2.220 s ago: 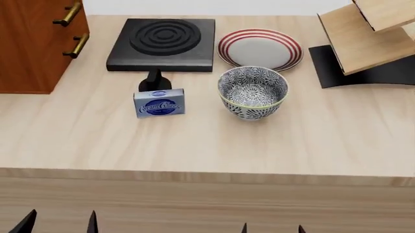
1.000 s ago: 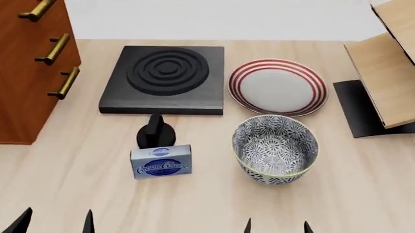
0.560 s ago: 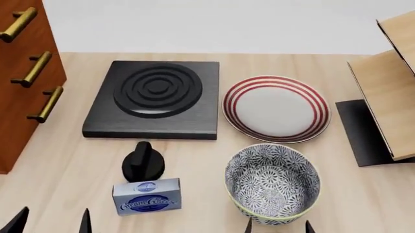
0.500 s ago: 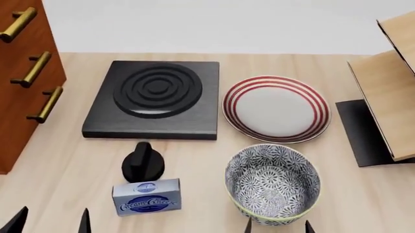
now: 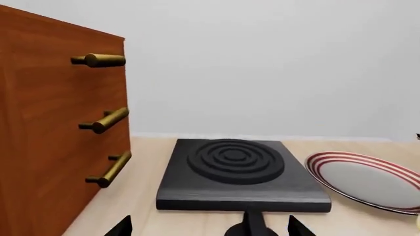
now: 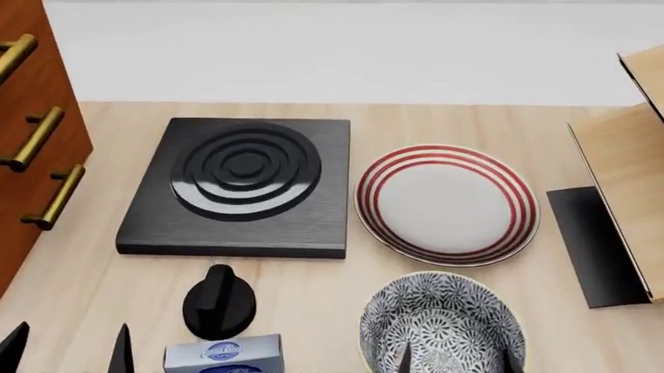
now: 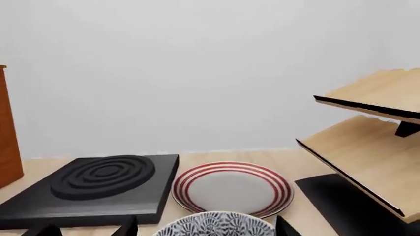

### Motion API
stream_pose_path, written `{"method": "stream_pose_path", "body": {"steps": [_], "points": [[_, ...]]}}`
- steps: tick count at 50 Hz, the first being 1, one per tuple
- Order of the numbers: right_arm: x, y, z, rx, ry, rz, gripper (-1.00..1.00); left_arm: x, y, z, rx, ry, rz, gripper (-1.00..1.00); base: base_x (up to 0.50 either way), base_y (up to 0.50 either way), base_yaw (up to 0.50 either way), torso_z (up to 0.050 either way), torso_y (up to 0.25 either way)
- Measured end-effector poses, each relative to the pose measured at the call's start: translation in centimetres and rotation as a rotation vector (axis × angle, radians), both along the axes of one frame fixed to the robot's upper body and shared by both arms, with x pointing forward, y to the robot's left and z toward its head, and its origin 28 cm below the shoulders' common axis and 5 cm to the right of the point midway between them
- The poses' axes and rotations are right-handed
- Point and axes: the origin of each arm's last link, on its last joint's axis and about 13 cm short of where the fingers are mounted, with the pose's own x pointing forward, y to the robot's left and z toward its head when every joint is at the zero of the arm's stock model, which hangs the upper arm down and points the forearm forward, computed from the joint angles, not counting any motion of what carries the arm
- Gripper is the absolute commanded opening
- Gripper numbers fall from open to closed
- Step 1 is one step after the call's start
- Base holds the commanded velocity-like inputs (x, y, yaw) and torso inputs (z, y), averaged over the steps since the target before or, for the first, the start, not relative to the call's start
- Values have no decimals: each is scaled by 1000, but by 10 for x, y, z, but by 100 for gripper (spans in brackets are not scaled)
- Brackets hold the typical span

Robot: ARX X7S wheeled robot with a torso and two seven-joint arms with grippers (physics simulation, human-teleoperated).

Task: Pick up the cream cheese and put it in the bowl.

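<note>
The cream cheese, a pale blue box with a dark blue label, stands on the wooden counter at the bottom edge of the head view, partly cut off. The bowl, blue-and-white patterned with a greenish rim, sits to its right; its rim also shows in the right wrist view. My left gripper is open and empty, left of the box. My right gripper is open and empty, its tips showing in front of the bowl. The box is out of view in both wrist views.
A black knob stands just behind the box. A black burner block and a red-ringed white plate lie farther back. A wooden drawer cabinet stands at the left, a wooden shelf rack at the right.
The head view has moved forward over the counter. The box and bowl have slid down to the bottom edge of the view. Nothing on the counter has moved; both grippers stay open.
</note>
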Motion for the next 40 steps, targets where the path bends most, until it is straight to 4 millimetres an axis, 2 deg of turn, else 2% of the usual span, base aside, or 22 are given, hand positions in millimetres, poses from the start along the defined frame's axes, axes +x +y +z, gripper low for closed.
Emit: {"method": "stream_pose_path", "body": {"steps": [7,13,21,40], "points": [[-3,-3,22,-1,-63,-11,100,0,3,14,-1,-1,-14,100,0,0,0,0,0],[-3,-9,46,15,-108,-14,100,2,8,33,-16,-24,-13,100,0,0,0,0,0],[-3,-17,72,38,-151,-21,100,1,14,53,-20,-64,2,100,0,0,0,0,-236],[-11,-23,95,51,-203,-23,100,-6,19,70,-3,-111,23,100,-1,0,0,0,-250]]}}
